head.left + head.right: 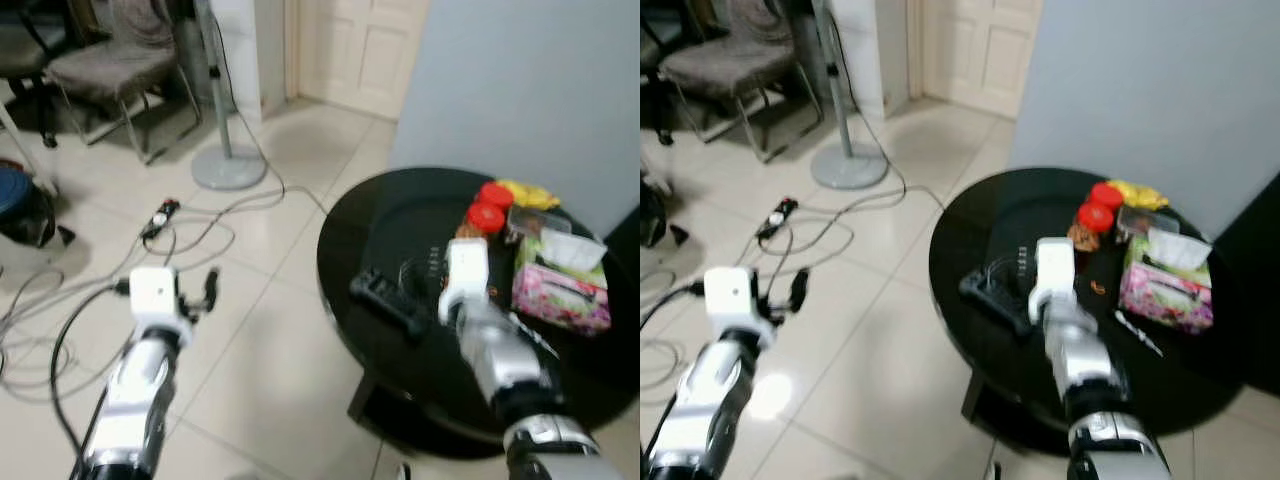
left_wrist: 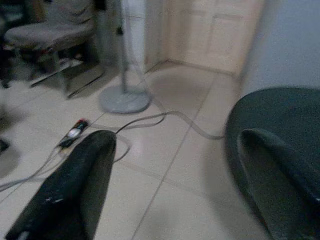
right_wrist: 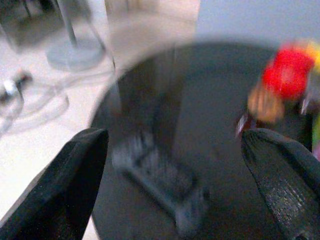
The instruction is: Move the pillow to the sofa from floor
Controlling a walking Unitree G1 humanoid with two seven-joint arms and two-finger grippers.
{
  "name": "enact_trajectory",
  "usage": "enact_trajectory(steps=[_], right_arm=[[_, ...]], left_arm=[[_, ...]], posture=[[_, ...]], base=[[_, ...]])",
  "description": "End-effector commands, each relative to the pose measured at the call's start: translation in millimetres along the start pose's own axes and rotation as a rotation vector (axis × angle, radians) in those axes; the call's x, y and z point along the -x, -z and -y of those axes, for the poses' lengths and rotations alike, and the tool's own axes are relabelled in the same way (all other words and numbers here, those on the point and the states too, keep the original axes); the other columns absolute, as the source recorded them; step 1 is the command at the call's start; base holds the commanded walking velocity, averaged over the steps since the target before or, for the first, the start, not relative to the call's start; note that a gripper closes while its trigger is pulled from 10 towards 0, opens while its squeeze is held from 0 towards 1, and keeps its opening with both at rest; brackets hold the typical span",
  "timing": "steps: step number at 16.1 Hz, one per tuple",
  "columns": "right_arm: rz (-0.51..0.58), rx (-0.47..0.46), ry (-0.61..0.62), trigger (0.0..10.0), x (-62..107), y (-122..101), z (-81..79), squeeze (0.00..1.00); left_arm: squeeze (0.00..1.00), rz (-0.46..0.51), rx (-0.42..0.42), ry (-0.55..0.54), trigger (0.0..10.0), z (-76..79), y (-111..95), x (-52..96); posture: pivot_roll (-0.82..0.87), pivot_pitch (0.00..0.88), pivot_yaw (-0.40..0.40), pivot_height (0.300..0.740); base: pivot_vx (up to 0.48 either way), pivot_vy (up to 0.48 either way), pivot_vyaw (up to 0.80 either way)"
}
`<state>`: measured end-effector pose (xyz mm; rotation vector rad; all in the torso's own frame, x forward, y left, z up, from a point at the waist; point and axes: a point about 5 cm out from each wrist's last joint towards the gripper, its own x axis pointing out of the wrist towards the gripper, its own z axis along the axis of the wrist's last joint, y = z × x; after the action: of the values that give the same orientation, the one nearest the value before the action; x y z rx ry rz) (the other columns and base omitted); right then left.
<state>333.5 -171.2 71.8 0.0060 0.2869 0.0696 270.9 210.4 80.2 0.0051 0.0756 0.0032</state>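
I'm finding neither pillow nor sofa yet; the task is looking unstarted. Left pincer (image 2: 170,185) is hanging wide and empty over the tiled floor (image 1: 270,330), lower left. Right pincer (image 3: 175,180) is gaping wide, empty, above the round black worktop (image 1: 400,215) at right, over a remote (image 1: 390,300). I'm judging the search is remaining.

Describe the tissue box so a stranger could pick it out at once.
Find the round black glossy table on the robot's right, against the pale grey wall. On its far right side stands a pink floral cardboard tissue box with white tissue poking from the top. It is the only boxy, patterned item there, set beside two red-lidded jars.
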Motion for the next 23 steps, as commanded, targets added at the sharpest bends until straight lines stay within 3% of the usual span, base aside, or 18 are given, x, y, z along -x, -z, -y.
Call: enact_trajectory(steps=[1, 3, 6, 8, 9, 10, 12, 13, 16, 19, 23], right_arm=[[0.027, -0.02, -0.013, 10.0, 3.5, -8, 0.7, 1.0], [0.079, 0.001, -0.061, 10.0, 7.8, -22, -5.4, 1.0], [0.071, 0.007, -0.111, 10.0, 17.9, -22, -18.3, 1.0], [0.046, 0.157, -0.065, 10.0, 18.6, -22, -22.0, 1.0], [0.092, 0.221, -0.05, 10.0, 19.5, -23, -23.8, 0.33], [0.099, 0.346, -0.005, 10.0, 19.0, -20, -24.6, 0.0], [0.048, 0.12, -0.118, 10.0, 19.1, -17, -29.5, 0.0], [0.029, 0.102, -0.112, 10.0, 18.7, -14, -30.8, 0.0], [0.036, 0.16, -0.205, 10.0, 25.1, -9, -49.7, 0.0], [0.028, 0.142, -0.247, 10.0, 26.3, -5, -51.9, 0.0], [0.038, 0.145, -0.269, 10.0, 29.5, -7, -51.3, 0.0]], left_arm=[[1.0, 0.027, 0.004, 0.038, 10.0, 8.4, -13, 0.0], [1.0, 0.098, 0.022, 0.061, 10.0, 15.9, -45, 1.3], [1.0, 0.13, -0.011, 0.075, 10.0, 22.9, -63, 2.6], [1.0, 0.11, -0.024, 0.008, 10.0, 21.1, -62, -2.4], [0.09, 0.142, -0.115, -0.057, 10.0, 17.4, -66, -5.1], [0.0, 0.137, -0.155, -0.029, 10.0, 18.7, -70, -6.8], [0.0, 0.122, -0.167, 0.053, 10.0, 20.3, -71, -5.1], [0.0, 0.09, -0.157, 0.028, 10.0, 17.3, -66, -3.7], [0.0, 0.059, -0.145, -0.013, 10.0, 14.7, -59, 1.1], [0.0, 0.048, -0.199, -0.012, 10.0, 16.3, -56, 5.3], [0.0, 0.033, -0.191, 0.004, 10.0, 19.4, -55, 7.4]], posture=[[0.14, 0.0, -0.054, 0.74], [0.12, 0.0, -0.053, 0.74], [0.12, 0.0, -0.056, 0.74], [0.11, 0.0, -0.055, 0.74], [0.11, 0.0, -0.055, 0.74], [0.11, 0.0, -0.055, 0.74], [0.13, 0.0, -0.049, 0.74], [0.13, 0.0, -0.049, 0.74], [0.17, 0.0, -0.046, 0.74], [0.19, 0.0, -0.055, 0.74], [0.18, 0.0, -0.051, 0.74]], base=[[0.0, 0.0, 0.0], [0.0, 0.0, 0.0], [0.0, 0.0, 0.0], [0.0, 0.0, 0.0], [0.0, 0.0, 0.0], [0.0, 0.0, 0.0], [0.0, 0.0, 0.0], [0.0, 0.0, 0.0], [0.0, 0.0, 0.53], [0.0, 0.0, 0.8], [0.0, 0.0, 0.8]])
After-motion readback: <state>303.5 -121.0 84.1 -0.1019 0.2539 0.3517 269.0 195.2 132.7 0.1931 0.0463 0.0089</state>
